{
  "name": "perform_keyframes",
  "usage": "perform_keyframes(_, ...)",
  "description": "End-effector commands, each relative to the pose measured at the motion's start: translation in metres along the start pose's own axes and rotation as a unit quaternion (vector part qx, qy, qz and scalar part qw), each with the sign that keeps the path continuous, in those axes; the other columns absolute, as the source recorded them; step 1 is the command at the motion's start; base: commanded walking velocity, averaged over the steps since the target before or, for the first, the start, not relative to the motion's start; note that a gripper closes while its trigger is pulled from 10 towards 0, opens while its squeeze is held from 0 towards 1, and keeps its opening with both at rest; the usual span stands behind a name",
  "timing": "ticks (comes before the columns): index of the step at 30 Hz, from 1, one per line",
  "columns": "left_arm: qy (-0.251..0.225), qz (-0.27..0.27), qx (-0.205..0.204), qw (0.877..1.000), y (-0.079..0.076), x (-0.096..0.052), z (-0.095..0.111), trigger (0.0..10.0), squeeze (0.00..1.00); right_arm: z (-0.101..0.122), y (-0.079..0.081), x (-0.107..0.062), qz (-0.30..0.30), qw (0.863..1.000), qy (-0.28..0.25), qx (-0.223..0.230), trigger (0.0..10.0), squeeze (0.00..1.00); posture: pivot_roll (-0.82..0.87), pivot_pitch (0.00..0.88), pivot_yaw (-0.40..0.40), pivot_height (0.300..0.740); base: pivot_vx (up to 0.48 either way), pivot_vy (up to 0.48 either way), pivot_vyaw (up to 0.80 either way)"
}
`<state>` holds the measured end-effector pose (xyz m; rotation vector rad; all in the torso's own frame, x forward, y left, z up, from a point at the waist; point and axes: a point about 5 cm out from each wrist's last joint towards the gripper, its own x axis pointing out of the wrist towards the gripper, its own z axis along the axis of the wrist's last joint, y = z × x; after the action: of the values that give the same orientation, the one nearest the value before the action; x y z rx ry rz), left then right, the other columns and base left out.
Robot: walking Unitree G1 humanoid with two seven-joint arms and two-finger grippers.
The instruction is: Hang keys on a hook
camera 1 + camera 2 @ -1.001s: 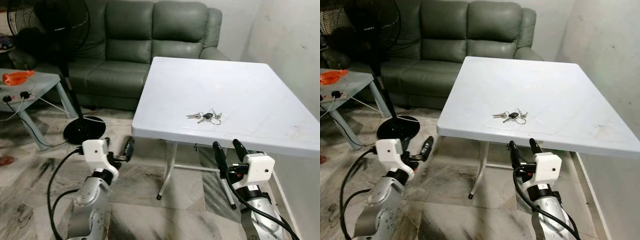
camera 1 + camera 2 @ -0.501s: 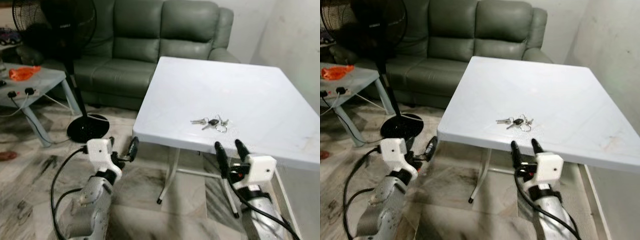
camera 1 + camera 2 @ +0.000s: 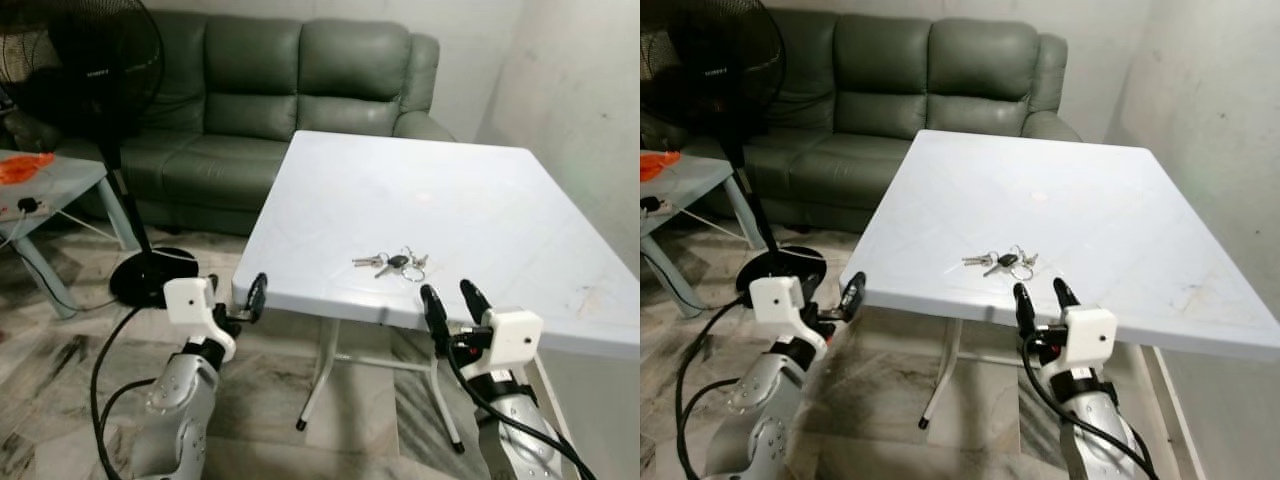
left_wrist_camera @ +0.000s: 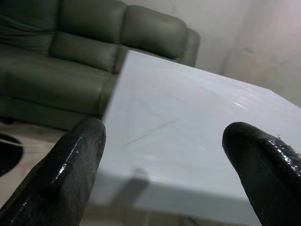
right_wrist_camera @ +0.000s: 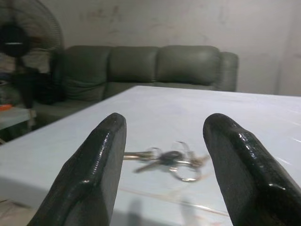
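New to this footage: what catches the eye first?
A bunch of keys lies near the front edge of a white table. The right gripper hovers just short of that edge, jaws open and lined up on the keys. A green sofa stands behind.

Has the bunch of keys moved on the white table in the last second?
No. The bunch of keys lies at the same spot near the white table's front edge; the camera shifted.

White table [image 3: 480,190], grey-green sofa [image 3: 260,90]
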<state>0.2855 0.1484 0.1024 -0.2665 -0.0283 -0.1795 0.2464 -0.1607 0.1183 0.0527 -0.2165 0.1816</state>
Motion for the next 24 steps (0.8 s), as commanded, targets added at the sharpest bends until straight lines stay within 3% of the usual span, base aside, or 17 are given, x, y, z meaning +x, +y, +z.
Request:
perform_keyframes(1,-0.001,-0.013,-0.005,1.000,-0.0090,0.0025,0.0000,10.0,0.00,0.0038,-0.0069,-0.0011,-0.007,1.000,-0.003,-0.005,10.0,0.00,-0.02,0.000,-0.029,0.740,0.289,0.000,0.00)
perform_keyframes(24,-0.005,-0.016,-0.010,1.000,-0.0117,0.0067,0.0002,10.0,0.00,0.0047,-0.0067,0.0028,0.003,1.000,-0.006,-0.007,10.0,0.00,-0.02,0.000,-0.032,0.740,0.284,0.000,0.00)
